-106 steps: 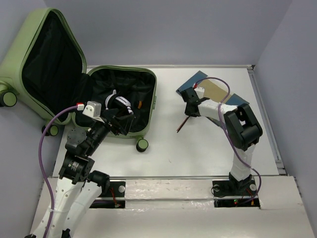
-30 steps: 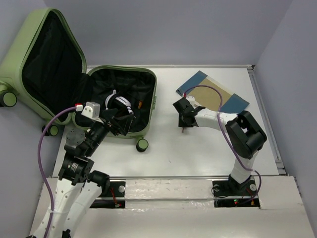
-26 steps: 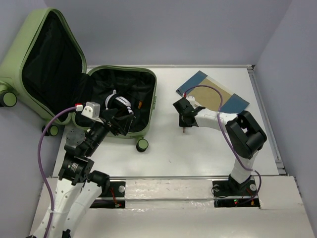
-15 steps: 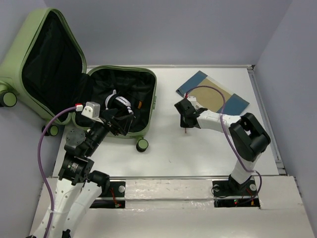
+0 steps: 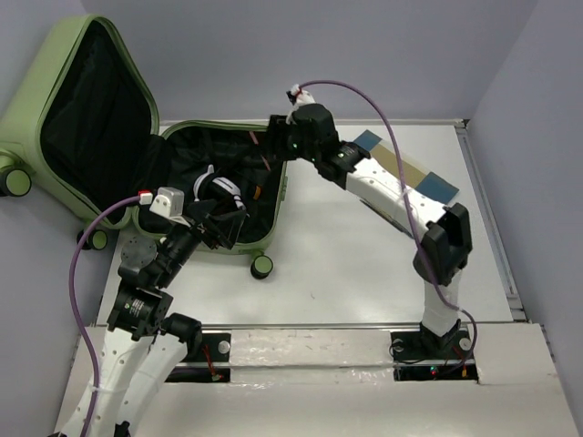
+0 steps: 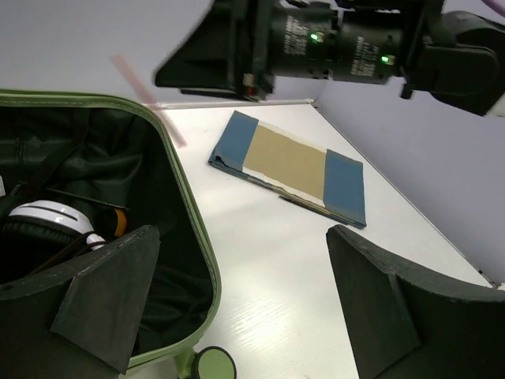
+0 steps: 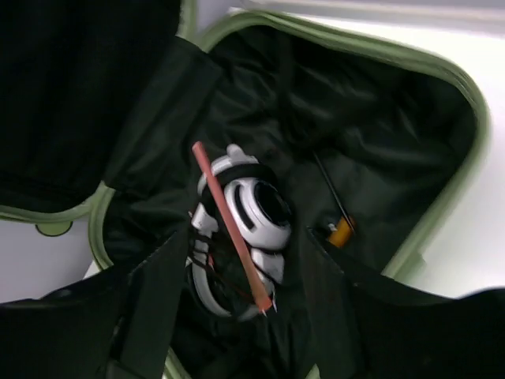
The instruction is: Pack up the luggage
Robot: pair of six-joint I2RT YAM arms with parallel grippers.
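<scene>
Where the right pincer (image 7: 241, 306) lets go of a red pencil (image 7: 231, 225), its shaft slanted, you have the luggage (image 5: 281, 196) open on the tabletop (image 5: 364, 264) directly beneath, headphones (image 7: 256, 205) inside; left pincer (image 6: 245, 300), spread wide and empty, hovers at the near rim.

luggage (image 5: 283, 187) | olive-green hard shell | open, lid upright | black lining | far left

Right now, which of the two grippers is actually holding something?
Neither. The right gripper has just let go of a thin red pencil above the open olive-green hard-shell suitcase. The left gripper is open and empty.
</scene>
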